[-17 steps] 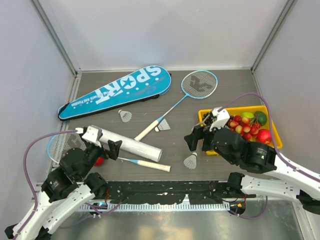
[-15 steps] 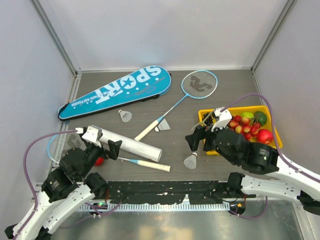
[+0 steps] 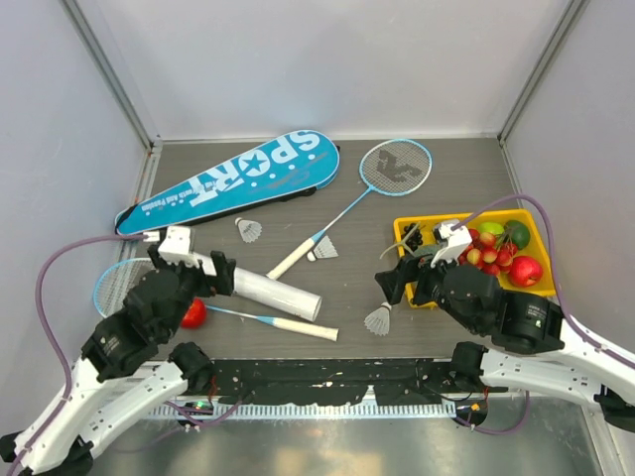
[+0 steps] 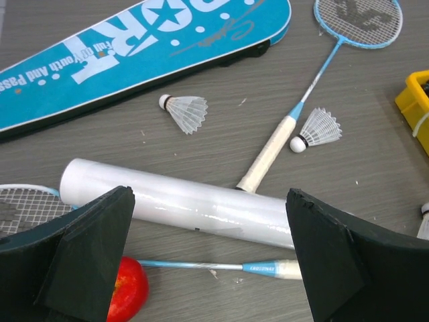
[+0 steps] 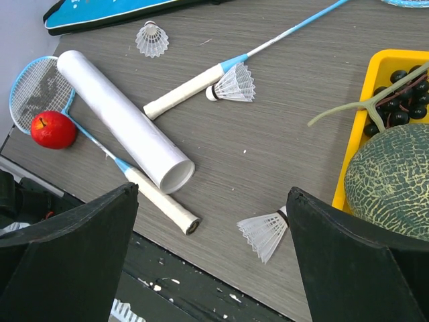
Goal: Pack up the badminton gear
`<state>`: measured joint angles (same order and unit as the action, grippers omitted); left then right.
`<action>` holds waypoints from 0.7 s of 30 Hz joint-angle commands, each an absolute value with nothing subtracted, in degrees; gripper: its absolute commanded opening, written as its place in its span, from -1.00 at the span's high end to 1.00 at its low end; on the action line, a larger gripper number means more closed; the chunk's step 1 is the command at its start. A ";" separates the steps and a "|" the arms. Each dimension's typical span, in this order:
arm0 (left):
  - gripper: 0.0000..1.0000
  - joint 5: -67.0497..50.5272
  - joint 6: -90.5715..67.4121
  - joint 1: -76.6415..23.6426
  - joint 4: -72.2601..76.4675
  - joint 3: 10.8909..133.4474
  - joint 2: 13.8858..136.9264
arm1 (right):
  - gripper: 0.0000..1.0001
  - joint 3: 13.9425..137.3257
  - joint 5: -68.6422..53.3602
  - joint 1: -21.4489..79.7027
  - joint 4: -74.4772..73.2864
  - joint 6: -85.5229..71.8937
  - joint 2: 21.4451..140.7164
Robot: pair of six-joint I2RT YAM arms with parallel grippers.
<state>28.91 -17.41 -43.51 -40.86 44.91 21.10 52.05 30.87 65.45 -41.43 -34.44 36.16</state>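
White tube [image 3: 263, 291]: is lying on its side beside one racket's shaft, serving here as the landmark
Left gripper [image 4: 209, 215]: is hovering over the tube's closed half, fingers spread wide and holding nothing, seemingly lining up to straddle the tube
Right gripper [image 5: 213, 201]: is hanging past the tube's open end, fingers equally wide and empty, probably placed to reach the nearest shuttlecock
Near racket [image 5: 161, 199]: is lying alongside the tube, head projecting beyond the closed end and handle lying near the open end
Free racket [image 3: 395, 165]: is resting with its handle tip just beyond the tube's middle and its head well away
Far shuttlecock [image 3: 249, 231]: is lying loose beyond the tube
Middle shuttlecock [image 3: 322, 248]: is lying against the free racket's handle
Near shuttlecock [image 3: 378, 318]: is lying just past the tube's open end
Tube interior: is showing nothing inside the visible mouth
Racket bag [image 3: 233, 178]: is lying flat well beyond the tube, seemingly closed, taking in no gear yet
Yellow tray [image 3: 405, 228]: is sitting past the tube's open end, holding fruit only
Red apple [image 3: 193, 312]: is resting beside the near racket's shaft near the tube's closed end
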 commanded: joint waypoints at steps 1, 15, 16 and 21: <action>-0.99 36.45 -21.96 -43.51 -44.80 52.80 32.04 | -0.91 50.54 31.55 65.57 -38.15 -35.07 32.97; -0.88 11.79 11.73 -42.45 -50.09 59.32 46.13 | -0.91 43.95 29.01 65.57 -37.89 -33.66 26.19; -0.89 10.82 15.95 -42.54 -50.79 59.24 46.84 | -0.91 43.77 28.74 65.57 -37.53 -33.14 25.23; -0.99 12.04 38.63 -42.63 -46.68 52.06 49.74 | -0.91 43.41 26.46 65.65 -36.12 -31.64 21.98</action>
